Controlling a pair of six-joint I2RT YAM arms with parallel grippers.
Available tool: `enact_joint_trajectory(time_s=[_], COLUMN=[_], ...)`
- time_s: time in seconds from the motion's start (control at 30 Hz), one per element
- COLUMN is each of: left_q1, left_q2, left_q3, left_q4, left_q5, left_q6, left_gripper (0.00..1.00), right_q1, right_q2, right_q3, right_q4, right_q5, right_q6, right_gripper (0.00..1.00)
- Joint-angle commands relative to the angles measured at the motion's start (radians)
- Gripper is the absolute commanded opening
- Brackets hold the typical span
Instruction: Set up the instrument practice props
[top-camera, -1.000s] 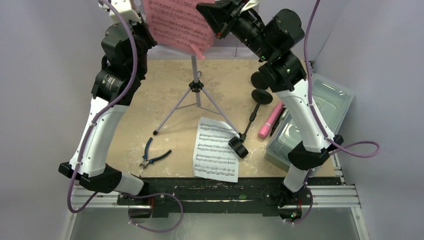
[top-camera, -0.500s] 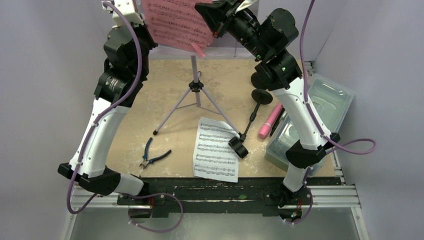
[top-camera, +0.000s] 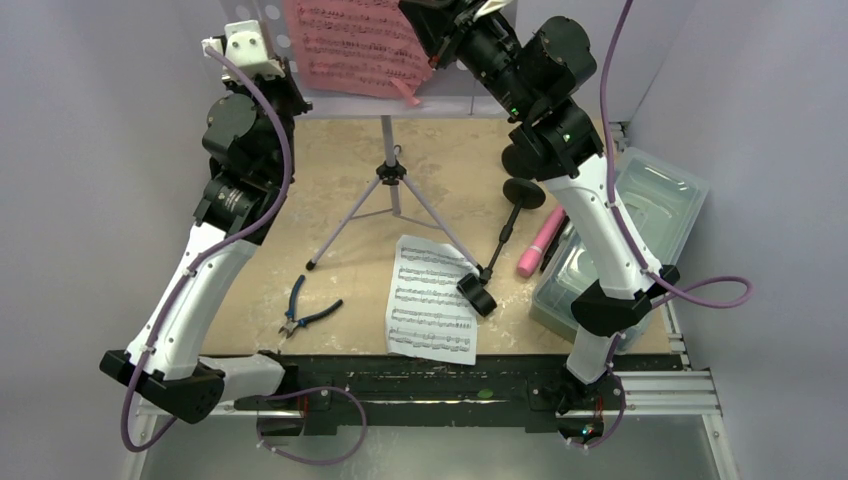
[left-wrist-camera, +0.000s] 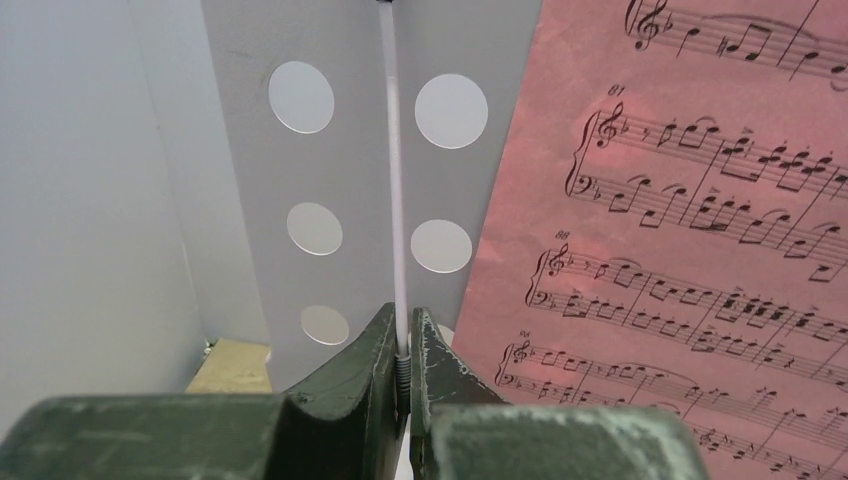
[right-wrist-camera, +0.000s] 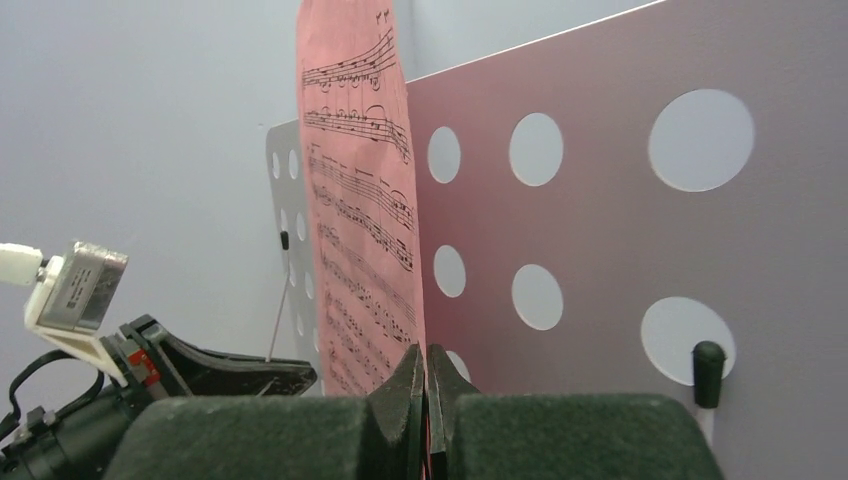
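The lavender perforated music desk (top-camera: 455, 105) stands on slim tripod legs (top-camera: 395, 195) at the back. A pink sheet-music page (top-camera: 355, 45) leans on it. My right gripper (top-camera: 422, 25) is shut on the page's right edge (right-wrist-camera: 365, 230), in front of the desk (right-wrist-camera: 600, 200). My left gripper (left-wrist-camera: 403, 335) is shut on the thin white wire page holder (left-wrist-camera: 395, 180) at the desk's left part (left-wrist-camera: 350, 150), left of the pink page (left-wrist-camera: 680, 250). A white sheet-music page (top-camera: 432, 298), a black round-based pole (top-camera: 510, 215) and a pink microphone (top-camera: 541, 241) lie on the table.
Blue-handled pliers (top-camera: 305, 312) lie at the front left. A clear plastic tub (top-camera: 620, 250) stands at the right edge. A second black round base (top-camera: 520, 160) sits behind the pole. A black-tipped wire holder (right-wrist-camera: 708, 360) sticks up at the desk's right.
My left wrist has come down and nearer in the top view, its elbow swinging out to the left. The pink page and my right gripper have shifted slightly up against the desk.
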Motion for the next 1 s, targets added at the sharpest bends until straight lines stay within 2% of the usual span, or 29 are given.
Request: enact_joint_trajectory(time_s=[0.0,0.6,0.77,0.97], left_q1=[0.01,0.01,0.012,0.012], left_q2=[-0.057,-0.127,-0.142,-0.147], left_q3=[-0.074,-0.3,-0.339,-0.35], left_q4=[0.192,0.509,0.563,0.581], left_q5=[-0.007,0.084,0.097,0.127], left_q6=[0.057,0.127,0.147,0.163], left_gripper=[0.0,0.0,0.0,0.0], right_q1=[0.008,0.026,0.026,0.026], right_q2=[0.004,0.068,0.087,0.101], right_q3=[0.043,0.077,0.087,0.081], right_q4=[0.051,0.09,0.1,0.148], right_q5=[0.036,0.067,0.083,0.025], right_q6=[-0.008,-0.026,-0.022,-0.019], right_gripper=[0.0,0.0,0.0,0.0])
